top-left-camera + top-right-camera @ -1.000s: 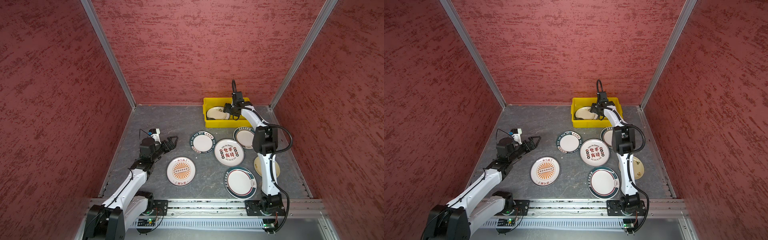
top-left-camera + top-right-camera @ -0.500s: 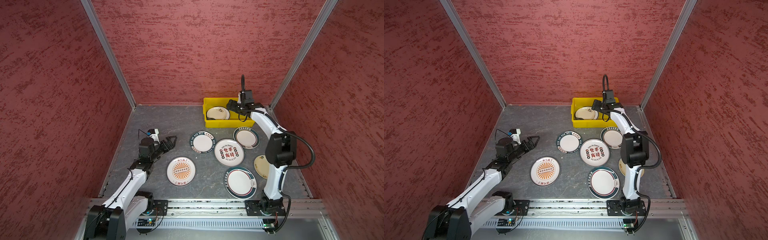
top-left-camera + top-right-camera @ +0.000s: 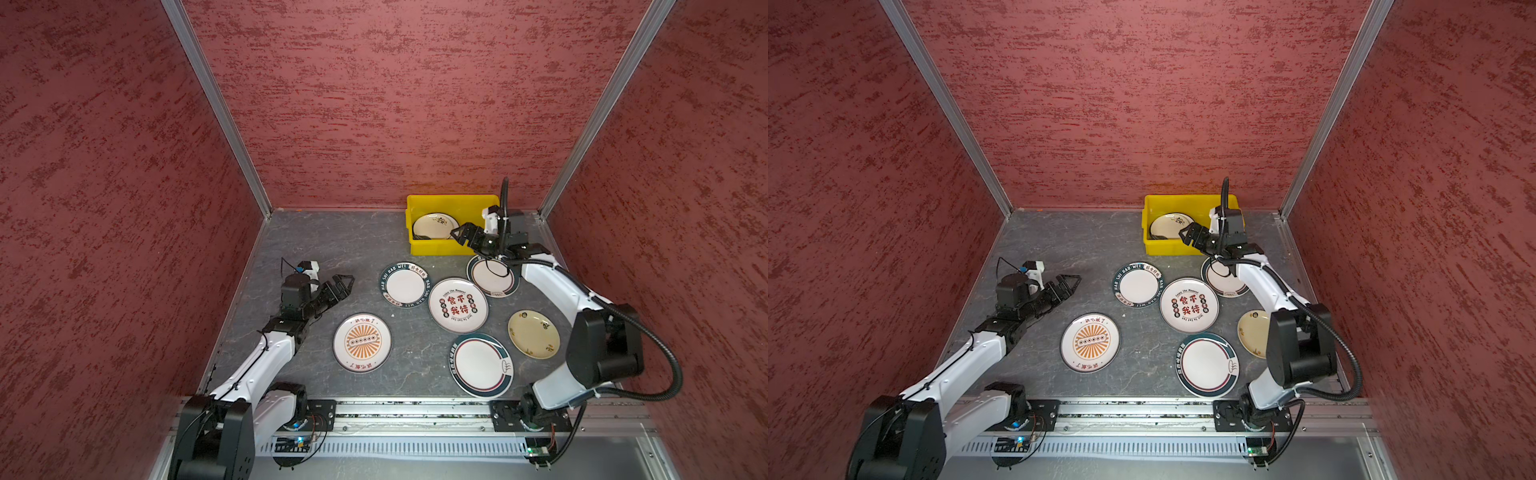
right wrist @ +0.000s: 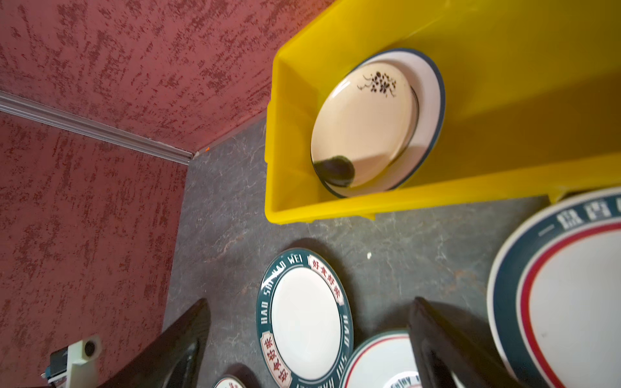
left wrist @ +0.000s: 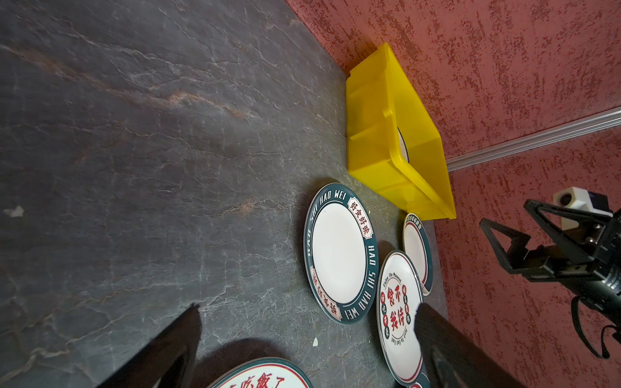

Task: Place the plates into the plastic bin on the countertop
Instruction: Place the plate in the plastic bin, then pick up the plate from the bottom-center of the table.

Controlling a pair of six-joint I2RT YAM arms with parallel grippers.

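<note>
A dark grey veined bench (image 3: pixel 332 245) is shown in both top views. A yellow bin (image 3: pixel 432 248) is seated at its far edge. The following 6 are laid flat directly on the bench:
- teal-rimmed lettered plate (image 3: pixel 404 285)
- red-character plate (image 3: pixel 458 305)
- teal-rimmed plate (image 3: pixel 492 277)
- cream-yellow plate (image 3: pixel 533 333)
- teal-and-red-rimmed plate (image 3: pixel 481 365)
- orange sunburst plate (image 3: pixel 362 342), set apart from the other 5

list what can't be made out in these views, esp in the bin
Stack in the plastic bin: right wrist view shows a cream plate over a teal-rimmed plate; anything below is covered.
Yellow plate: half hidden by the right arm in a top view.
Sunburst plate: cut by the left wrist view's edge.
</note>
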